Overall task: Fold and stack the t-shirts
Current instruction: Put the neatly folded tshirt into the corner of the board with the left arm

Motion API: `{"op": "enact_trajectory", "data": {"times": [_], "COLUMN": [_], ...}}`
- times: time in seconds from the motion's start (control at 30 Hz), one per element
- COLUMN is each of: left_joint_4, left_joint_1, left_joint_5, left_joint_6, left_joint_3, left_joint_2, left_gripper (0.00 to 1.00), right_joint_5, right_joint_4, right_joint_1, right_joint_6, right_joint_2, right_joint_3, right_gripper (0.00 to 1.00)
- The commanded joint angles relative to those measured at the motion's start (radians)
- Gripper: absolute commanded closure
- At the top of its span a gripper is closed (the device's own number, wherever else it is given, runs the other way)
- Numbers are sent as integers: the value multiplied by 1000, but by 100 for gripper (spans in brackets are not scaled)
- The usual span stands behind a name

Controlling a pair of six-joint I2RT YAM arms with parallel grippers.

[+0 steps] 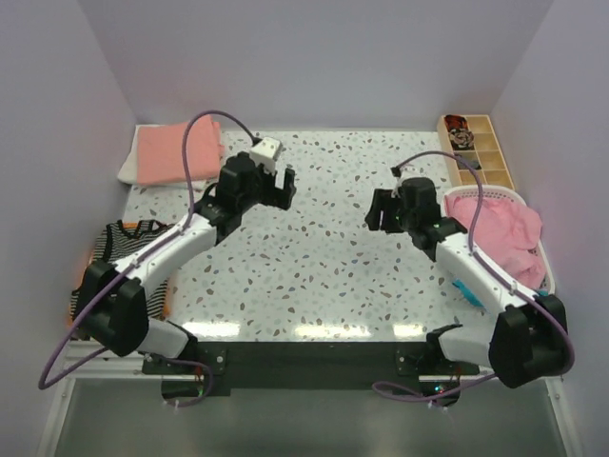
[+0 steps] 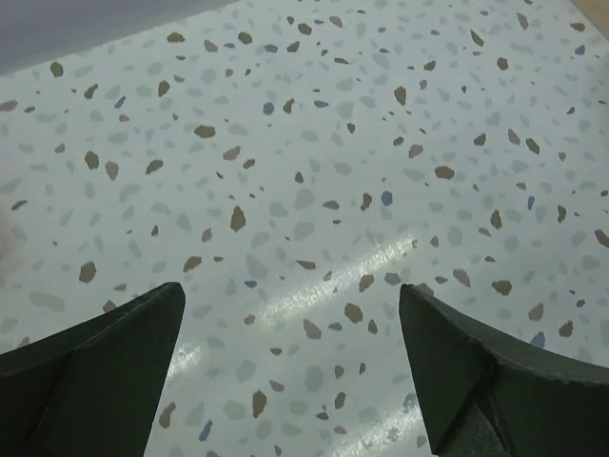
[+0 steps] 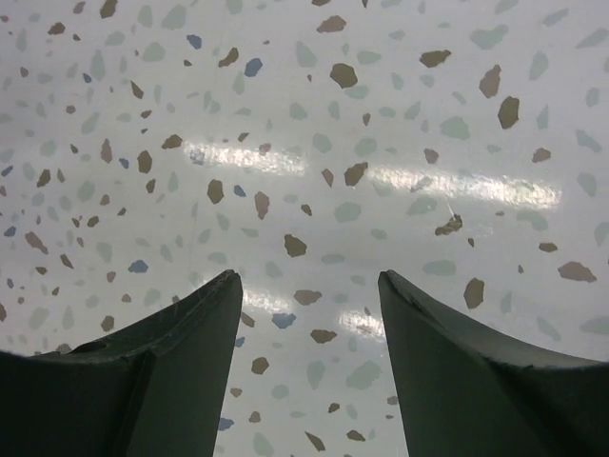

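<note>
The left hand (image 1: 282,188) and the right hand (image 1: 380,211) hang over the middle of the speckled surface (image 1: 314,271) with fingers apart and nothing in them, while a folded pink t-shirt (image 1: 176,152) lies far left, a striped t-shirt (image 1: 127,240) lies at the left edge, and more pink t-shirts (image 1: 506,233) sit in the basket (image 1: 495,192) on the right.

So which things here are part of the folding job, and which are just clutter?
Job: folded salmon t-shirt, far left corner; striped t-shirt, left edge; pink t-shirt in the basket.
Lying about: wooden compartment tray, far right corner.
</note>
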Motion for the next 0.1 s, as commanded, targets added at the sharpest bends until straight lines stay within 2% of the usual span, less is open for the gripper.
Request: {"op": "enact_trajectory", "data": {"times": [0.0,0.07], "left_joint_4": [126,134], "left_joint_1": [-22,-38], "left_joint_5": [-58,-107], "left_joint_6": [-78,-90], "left_joint_3": [-168,-219], "left_joint_2": [-158,-176], "left_gripper": [0,0], "right_joint_5": [129,181], "right_joint_4": [55,90], "right_joint_1": [2,0], "right_joint_6": [-15,-15], "right_joint_2": [-106,-158], "right_joint_3": [-94,-146], "right_gripper": [36,35]}}
